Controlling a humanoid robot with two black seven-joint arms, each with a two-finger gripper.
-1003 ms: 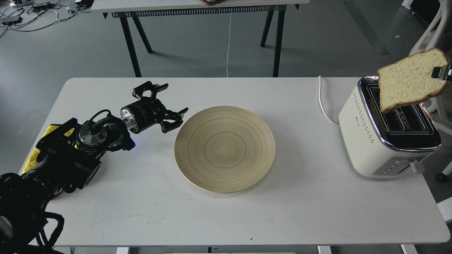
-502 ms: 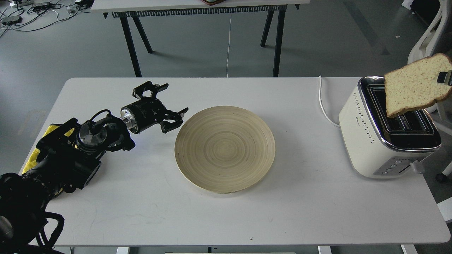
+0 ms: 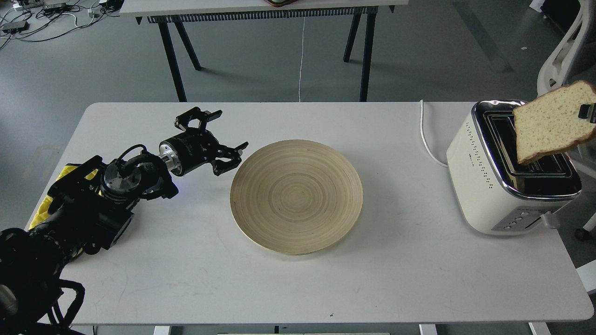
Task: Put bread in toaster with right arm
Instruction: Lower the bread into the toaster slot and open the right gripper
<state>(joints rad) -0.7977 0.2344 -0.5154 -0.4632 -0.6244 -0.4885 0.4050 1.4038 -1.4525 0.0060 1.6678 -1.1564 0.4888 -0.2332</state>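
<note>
The bread (image 3: 551,122), a pale slice with a brown crust, hangs tilted over the toaster (image 3: 507,172) at the table's right end. Its lower corner is just above the black slots. My right gripper (image 3: 587,112) shows only as a dark fingertip at the frame's right edge, shut on the bread's right side; the rest of that arm is out of view. My left gripper (image 3: 219,139) is open and empty, resting over the table left of the plate.
A round bamboo plate (image 3: 296,196) lies in the middle of the white table (image 3: 372,279). The toaster's white cord (image 3: 426,135) runs off its back left. A yellow cloth (image 3: 51,195) lies under my left arm.
The bread has moved right and down toward the toaster's slots, carried by my right gripper. The left arm has not moved.
</note>
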